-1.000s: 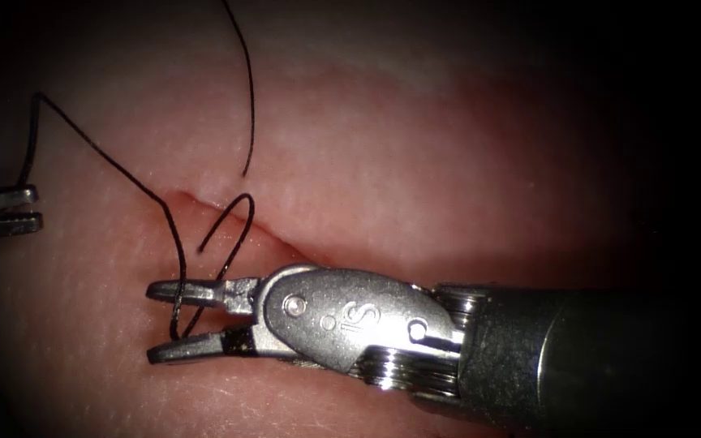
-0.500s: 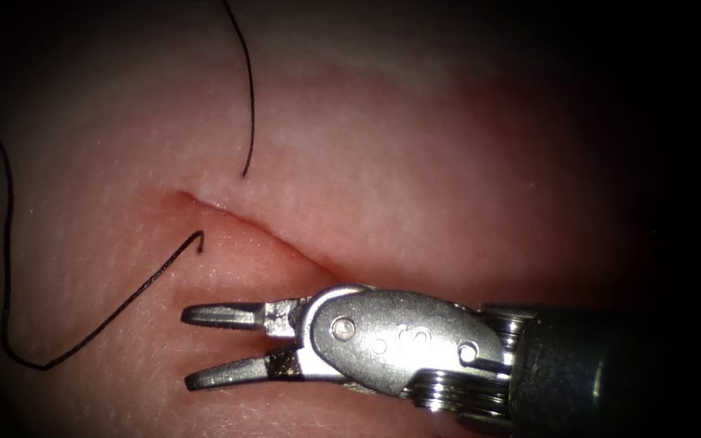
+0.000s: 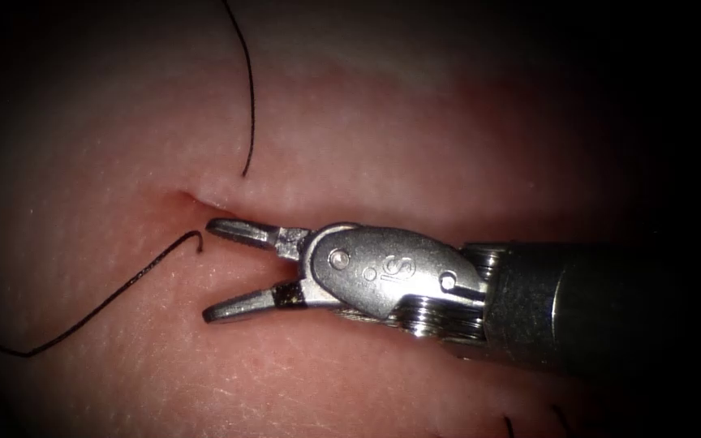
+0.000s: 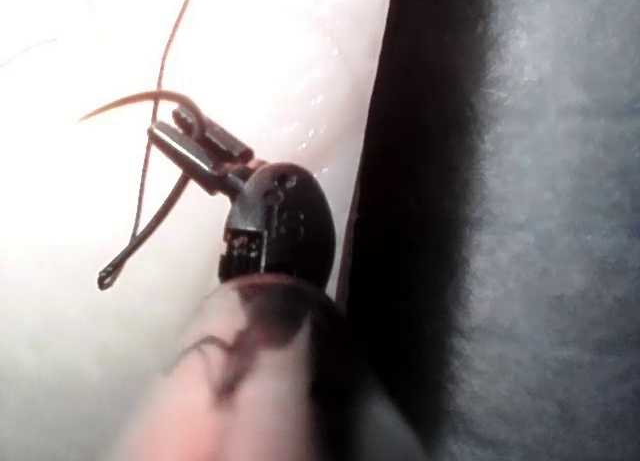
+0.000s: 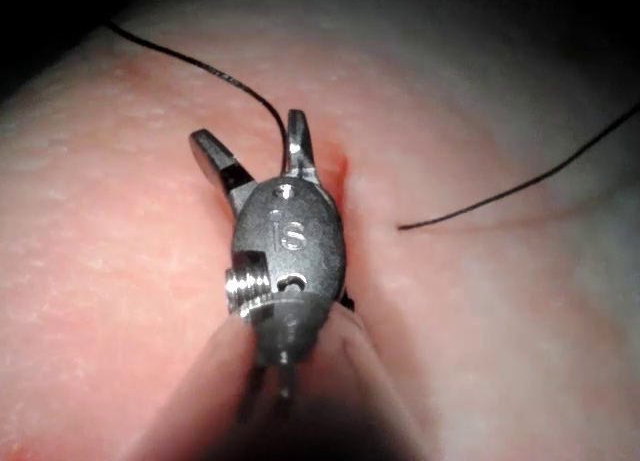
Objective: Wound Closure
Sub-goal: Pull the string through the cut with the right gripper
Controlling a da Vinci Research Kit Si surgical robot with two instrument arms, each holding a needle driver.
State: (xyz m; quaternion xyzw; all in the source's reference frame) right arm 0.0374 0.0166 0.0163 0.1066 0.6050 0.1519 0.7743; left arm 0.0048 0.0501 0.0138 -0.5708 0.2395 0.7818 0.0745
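The cut runs from the tissue's middle down to the right, under my right tool. That right tool lies across it with jaws open and nothing between them; in the right wrist view its open jaws sit beside the red cut. One thread drops from above into the tissue on the cut's right side. A second strand leaves the tissue on the left side and sweeps out left. My left tool has its jaws shut on the curved needle.
Pale tissue spreads on both sides of the cut, reddened along its edges. Two short dark thread ends lie near the lower right. In the left wrist view a dark drop-off borders the tissue.
The left tool left the endoscope view, drawing the thread leftward; the loop at the right jaws pulled out. The right tool, jaws open throughout, drew back and then rose onto the cut.
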